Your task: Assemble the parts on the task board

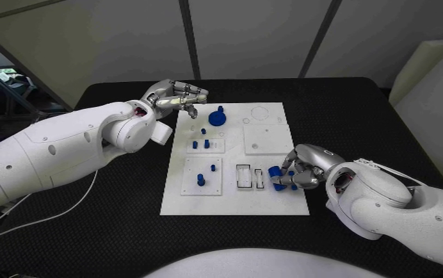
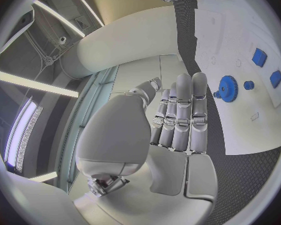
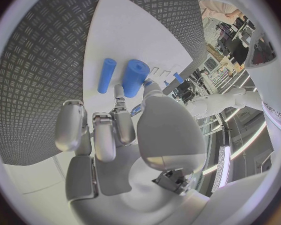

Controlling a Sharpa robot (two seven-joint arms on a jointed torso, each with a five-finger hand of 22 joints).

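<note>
Blue plastic pegs (image 1: 200,179) and a gear (image 1: 217,118) already stand in the white task board (image 1: 277,204), while the right hand (image 1: 309,166) closes around a loose blue cylinder (image 3: 134,77) near its right edge and the left hand (image 1: 175,98) hovers empty, fingers apart.

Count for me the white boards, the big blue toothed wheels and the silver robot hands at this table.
White task board: 1
Blue gear: 1
Silver robot hands: 2, the left robot hand and the right robot hand
Total: 4
</note>
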